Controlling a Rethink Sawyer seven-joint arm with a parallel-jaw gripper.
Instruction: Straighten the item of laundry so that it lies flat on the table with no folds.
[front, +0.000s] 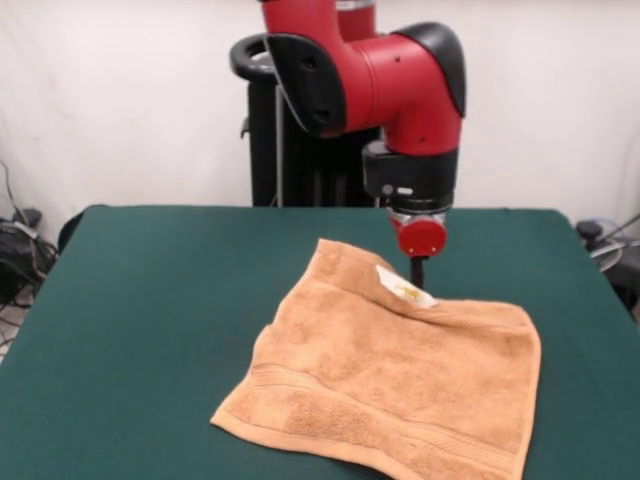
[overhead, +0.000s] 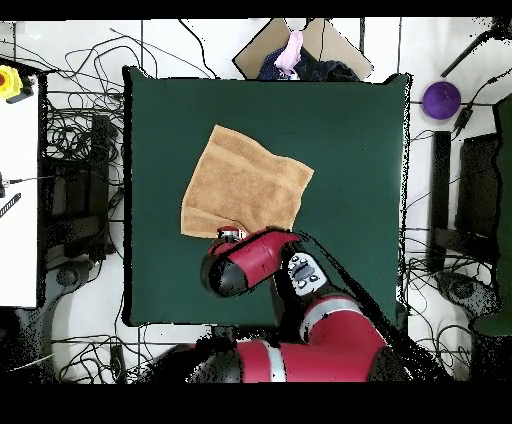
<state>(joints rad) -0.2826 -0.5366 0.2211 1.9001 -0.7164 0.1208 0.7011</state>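
Observation:
The item of laundry, a peach-orange towel (front: 390, 370), lies spread on the green table (front: 150, 300), right of centre in the front view. A woven band runs along its near edge. Its far edge looks turned over, with a small white tag (front: 405, 288) showing on top and a ridge running right from it. My gripper (front: 418, 270) hangs from the red arm (front: 400, 90), straight down at that far edge, right behind the tag. From overhead, the towel (overhead: 245, 185) sits left of the table's (overhead: 350, 150) middle, and the arm (overhead: 260, 265) covers its lower edge and the gripper.
Wide bare felt surrounds the towel on the left in the front view. Overhead, a cardboard box (overhead: 300, 45) with cloth sits beyond the far table edge, a purple round thing (overhead: 441, 100) lies on the floor, and cables (overhead: 80, 170) run beside the table.

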